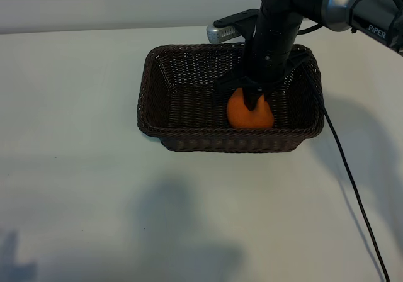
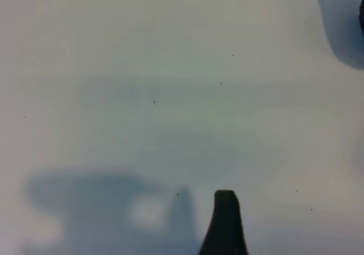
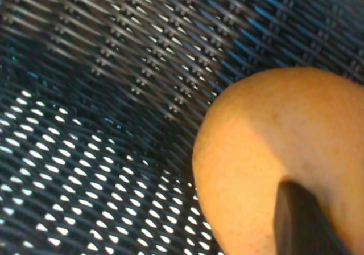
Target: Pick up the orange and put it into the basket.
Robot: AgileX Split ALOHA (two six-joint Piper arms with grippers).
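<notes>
The orange (image 1: pixel 250 113) is a matte, bright orange with faintly dimpled skin. The basket (image 1: pixel 189 137) is dark brown wicker in a tight woven pattern, on a plain white table (image 1: pixel 75 187).

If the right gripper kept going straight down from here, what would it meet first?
The orange: the right gripper points down right over it, a fingertip against its skin. Under the orange is the basket floor. Whether the fruit already rests on it is unclear.

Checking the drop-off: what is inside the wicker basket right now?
A small round orange fruit lies inside the dark brown woven wicker basket, near its front wall. The right gripper covers its top, hiding the floor behind.
</notes>
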